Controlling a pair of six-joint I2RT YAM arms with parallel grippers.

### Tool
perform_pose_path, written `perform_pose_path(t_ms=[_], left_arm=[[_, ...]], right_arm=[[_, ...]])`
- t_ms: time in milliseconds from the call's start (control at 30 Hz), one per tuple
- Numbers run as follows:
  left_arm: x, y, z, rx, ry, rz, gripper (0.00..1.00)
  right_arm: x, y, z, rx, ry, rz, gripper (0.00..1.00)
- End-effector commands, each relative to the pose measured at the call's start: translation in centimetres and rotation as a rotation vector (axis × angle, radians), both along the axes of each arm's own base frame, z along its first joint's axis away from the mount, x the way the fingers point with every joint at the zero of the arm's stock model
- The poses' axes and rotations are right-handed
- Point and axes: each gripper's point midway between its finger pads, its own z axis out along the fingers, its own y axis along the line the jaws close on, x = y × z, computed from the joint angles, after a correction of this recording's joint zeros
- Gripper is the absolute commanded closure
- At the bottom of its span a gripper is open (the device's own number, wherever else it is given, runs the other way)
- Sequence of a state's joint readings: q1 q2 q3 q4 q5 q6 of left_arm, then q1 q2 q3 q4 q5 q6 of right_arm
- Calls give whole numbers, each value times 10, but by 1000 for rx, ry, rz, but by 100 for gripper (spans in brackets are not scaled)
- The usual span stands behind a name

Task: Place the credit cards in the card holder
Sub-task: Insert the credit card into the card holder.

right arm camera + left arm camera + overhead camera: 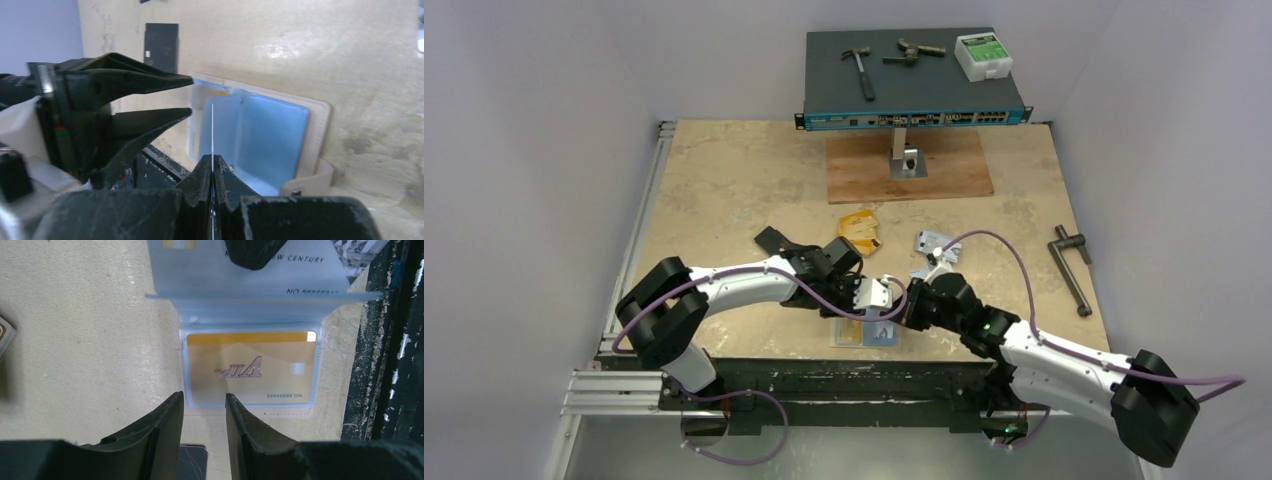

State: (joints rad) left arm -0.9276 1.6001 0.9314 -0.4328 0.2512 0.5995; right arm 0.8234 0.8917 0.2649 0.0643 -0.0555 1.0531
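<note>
The tan card holder [864, 336] lies open near the table's front edge, its light-blue pockets [260, 140] facing up. One clear pocket holds an orange-gold card [250, 367]. My right gripper [908, 306] [213, 159] is shut on a silvery blue-grey card [235, 267], held on edge over the holder's fold; it shows edge-on [212, 130] in the right wrist view. My left gripper [882, 298] [204, 397] is open and empty, just above the holder's left edge. Loose orange-gold cards [861, 232] and silvery cards [934, 243] lie farther back.
A small black square piece [192, 460] [161, 45] lies beside the holder. A black folding wallet [774, 240] lies at the left, a black metal tool [1072, 268] at the right. A wooden board [909, 168] and network switch [914, 75] stand at the back. The black rail [385, 365] borders the table's front.
</note>
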Motion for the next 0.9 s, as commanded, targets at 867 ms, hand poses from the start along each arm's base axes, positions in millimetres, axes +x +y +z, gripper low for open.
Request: perform_pose_path(t_ms=[867], left_arm=[[-25,61,64,-149,-344,-625,54]], right_arm=[[23,54,-4,-4,-20,169,100]])
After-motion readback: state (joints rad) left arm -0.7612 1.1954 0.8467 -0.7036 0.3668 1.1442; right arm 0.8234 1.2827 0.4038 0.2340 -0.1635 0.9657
